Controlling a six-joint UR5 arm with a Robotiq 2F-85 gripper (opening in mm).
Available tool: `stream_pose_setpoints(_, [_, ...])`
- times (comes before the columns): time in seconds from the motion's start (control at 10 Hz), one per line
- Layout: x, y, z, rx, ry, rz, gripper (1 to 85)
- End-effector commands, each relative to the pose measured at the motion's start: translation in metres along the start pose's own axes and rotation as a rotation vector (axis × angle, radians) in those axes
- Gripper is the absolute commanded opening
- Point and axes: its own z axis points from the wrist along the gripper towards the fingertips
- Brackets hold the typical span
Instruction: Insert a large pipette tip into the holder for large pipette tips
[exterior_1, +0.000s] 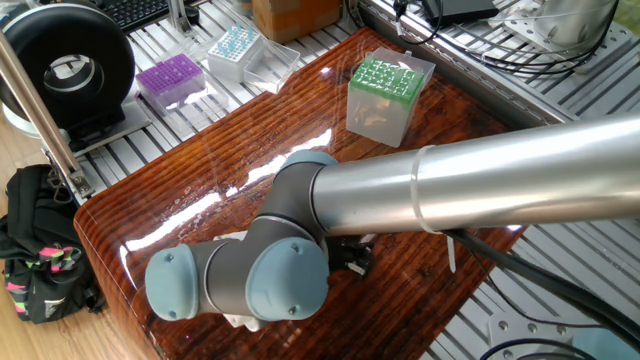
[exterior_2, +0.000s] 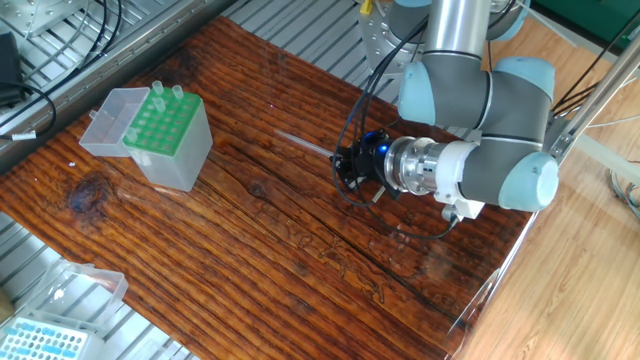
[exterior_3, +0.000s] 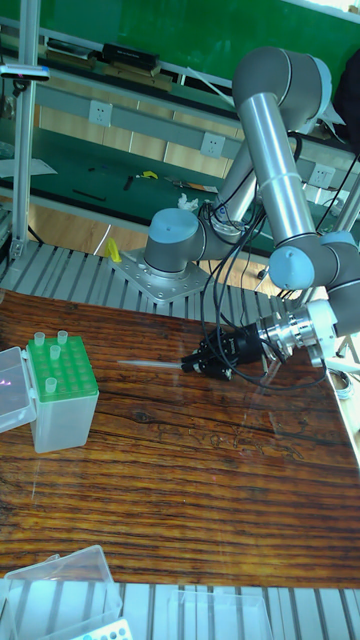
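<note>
On the glossy dark wooden table (exterior_2: 250, 240), mid-frame, the gripper (exterior_3: 190, 364) clamps the large pipette tip (exterior_3: 150, 365), the green-topped holder (exterior_3: 62, 393) at left.

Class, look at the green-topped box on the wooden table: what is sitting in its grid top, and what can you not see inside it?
A few tips' wide ends stick up from the holder for large pipette tips at scattered spots on the green grid; the other holes look empty. Their lower shafts are hidden inside the cloudy walls.

Glossy wooden table (exterior_2: 300, 250) on slatted aluminium frame (exterior_1: 190, 40); green wall (exterior_3: 150, 25).
</note>
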Motion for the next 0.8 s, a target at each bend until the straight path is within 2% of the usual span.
stream_pose_setpoints(0.0, [-0.002, 0.002, 0.0, -0.011, -0.013, 0.01, 13.3])
stream_pose_setpoints(0.2, [-0.001, 0.002, 0.0, -0.007, -0.021, 0.027, 1.0])
stream_pose_setpoints(0.4, [0.002, -0.001, -0.009, 0.008, -0.052, 0.035, 1.0])
stream_pose_setpoints(0.7, [0.019, 0.008, -0.033, -0.037, -0.055, 0.0, 1.0])
